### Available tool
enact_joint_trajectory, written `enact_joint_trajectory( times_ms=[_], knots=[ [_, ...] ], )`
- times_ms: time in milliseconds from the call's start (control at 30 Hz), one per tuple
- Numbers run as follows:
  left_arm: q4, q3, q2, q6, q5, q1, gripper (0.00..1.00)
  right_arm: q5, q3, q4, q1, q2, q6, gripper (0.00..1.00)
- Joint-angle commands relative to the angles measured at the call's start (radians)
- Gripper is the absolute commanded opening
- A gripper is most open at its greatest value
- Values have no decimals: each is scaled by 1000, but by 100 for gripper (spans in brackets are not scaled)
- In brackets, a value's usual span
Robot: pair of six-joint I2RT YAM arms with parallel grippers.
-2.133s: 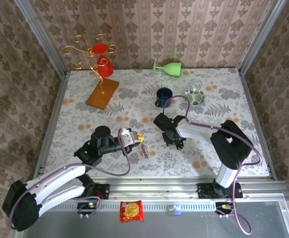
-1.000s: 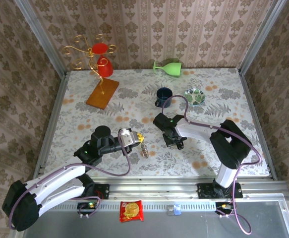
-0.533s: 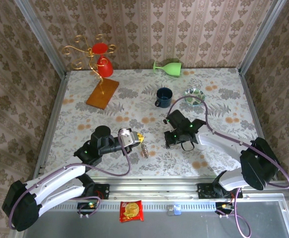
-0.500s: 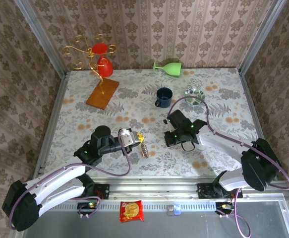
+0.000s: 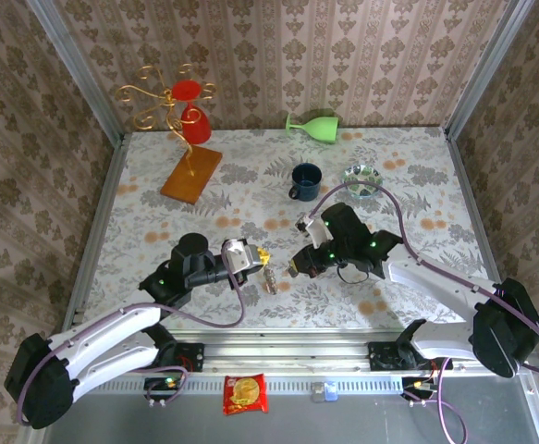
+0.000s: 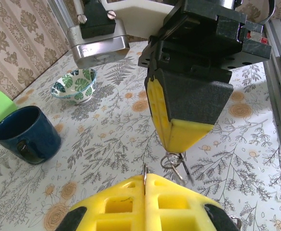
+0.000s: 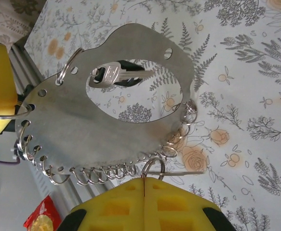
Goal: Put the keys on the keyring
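My left gripper (image 5: pixel 262 254) (image 6: pixel 145 182) is shut on a thin silver wire (image 6: pixel 144 171), which I take for the keyring (image 7: pixel 1 115). By it hangs a flat silver plate (image 7: pixel 73 125) with several small rings along its rim. Through the plate's opening a black-headed key (image 7: pixel 113 74) shows. My right gripper (image 5: pixel 296 267) (image 7: pixel 144 181) is shut on a small split ring (image 7: pixel 153 166) carrying a thin key (image 6: pixel 182 169). It hovers just right of the left gripper, and the right fingers (image 6: pixel 181 137) stand close below the left ones.
A blue mug (image 5: pixel 306 180) (image 6: pixel 24 134) and a leaf-patterned bowl (image 5: pixel 363 176) (image 6: pixel 75 85) stand behind the grippers. A green goblet (image 5: pixel 313 124) lies at the back wall. A gold wire stand (image 5: pixel 188 139) with red cups is back left. A snack packet (image 5: pixel 245 393) lies on the front rail.
The right gripper has swung left toward the left gripper, its elbow moving out to the right. The left arm has stayed put, still shut.
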Motion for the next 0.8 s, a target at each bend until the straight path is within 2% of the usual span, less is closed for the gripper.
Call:
enact_joint_trajectory(
  times_ms=[0, 100, 233, 400, 633, 767],
  knots=[
    [7, 38, -12, 15, -2, -6, 0, -4, 17, -114, 0, 35, -19, 0],
    [2, 31, -23, 17, -5, -7, 0, 40, 60, -293, -6, 106, -21, 0],
    [2, 25, -29, 19, -8, -6, 0, 95, 80, -395, -11, 184, -5, 0],
    [6, 23, -28, 17, -10, -7, 0, 255, 136, -424, -11, 265, 12, 0],
    [-13, 24, -41, 25, -18, -6, 0, 343, 198, -404, -11, 389, 21, 0],
    [-26, 26, -43, 30, -21, -7, 0, 348, 216, -391, -11, 430, 21, 0]
  ],
)
